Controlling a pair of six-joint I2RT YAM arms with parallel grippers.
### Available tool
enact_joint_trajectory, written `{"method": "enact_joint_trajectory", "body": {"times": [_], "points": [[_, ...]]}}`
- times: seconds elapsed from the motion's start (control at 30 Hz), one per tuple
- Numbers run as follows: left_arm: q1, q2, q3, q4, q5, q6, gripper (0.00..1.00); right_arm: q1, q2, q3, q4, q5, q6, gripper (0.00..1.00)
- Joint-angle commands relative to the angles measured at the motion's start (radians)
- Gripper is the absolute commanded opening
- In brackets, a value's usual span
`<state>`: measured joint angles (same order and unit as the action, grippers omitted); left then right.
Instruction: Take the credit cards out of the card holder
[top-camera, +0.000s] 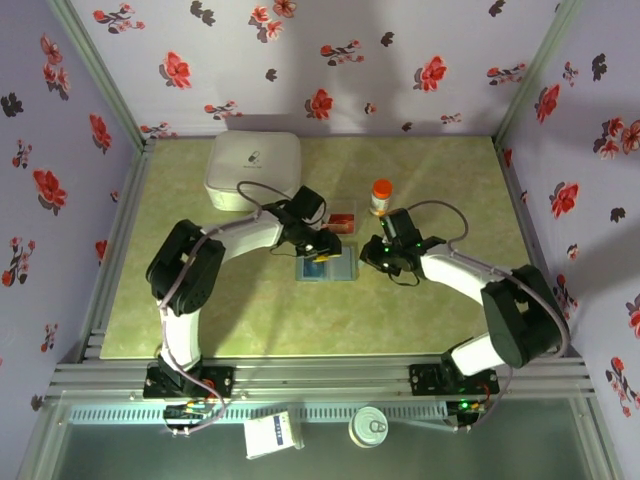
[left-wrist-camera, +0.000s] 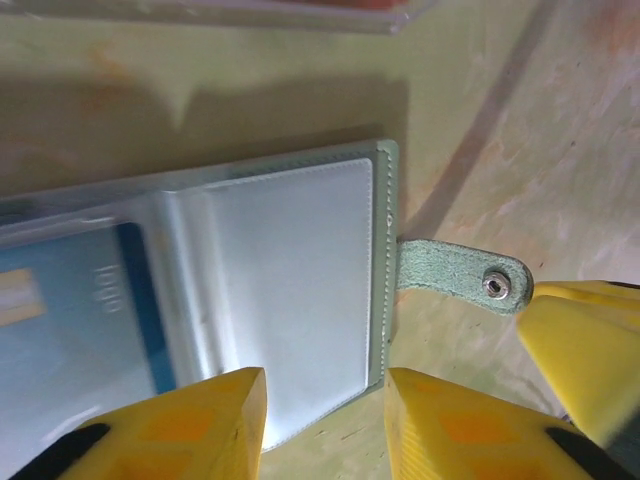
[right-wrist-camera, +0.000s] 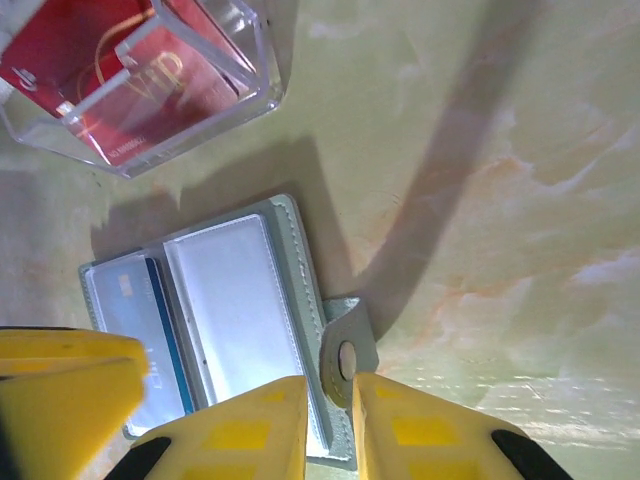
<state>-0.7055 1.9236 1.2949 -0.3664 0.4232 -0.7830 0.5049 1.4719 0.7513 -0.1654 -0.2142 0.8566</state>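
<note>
The grey-teal folding card holder (top-camera: 325, 267) lies open mid-frame on the pale green marbled table (top-camera: 270, 320), a blue credit card (left-wrist-camera: 70, 320) in its left clear sleeve. The left gripper (left-wrist-camera: 325, 385) hangs over its middle, fingers moderately apart, gripping nothing. The right gripper (right-wrist-camera: 330, 385) has fingers nearly together at the snap strap (right-wrist-camera: 343, 355); whether they pinch it I cannot tell. Red credit cards (right-wrist-camera: 110, 60) sit in a clear plastic box (right-wrist-camera: 255, 70) at the wrist view's upper left

Robot lab test booth: floral-papered walls (top-camera: 330, 60), alum. frame rails (top-camera: 320, 375) & marble-look green counter (top-camera: 250, 320), boxed in on 3 sides.
</note>
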Motion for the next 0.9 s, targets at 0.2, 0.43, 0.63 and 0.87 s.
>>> {"method": "enact_joint_trajectory", "body": {"times": [0.2,0.43,0.63,0.87], "points": [[0.101,-0.137,-0.145,0.028,0.008,0.029,0.32,0.087,0.148,0.158,0.032,-0.051,0.007,0.19],[0.165,-0.209,-0.263,0.051,0.004,0.036,0.30,0.138,0.253,0.263,0.026,-0.076,0.004,0.19],[0.179,-0.204,-0.295,0.083,0.020,0.028,0.22,0.152,0.317,0.311,0.026,-0.109,-0.001,0.19],[0.179,-0.152,-0.265,0.100,0.043,0.027,0.09,0.152,0.357,0.322,0.033,-0.137,0.001,0.22]]}}
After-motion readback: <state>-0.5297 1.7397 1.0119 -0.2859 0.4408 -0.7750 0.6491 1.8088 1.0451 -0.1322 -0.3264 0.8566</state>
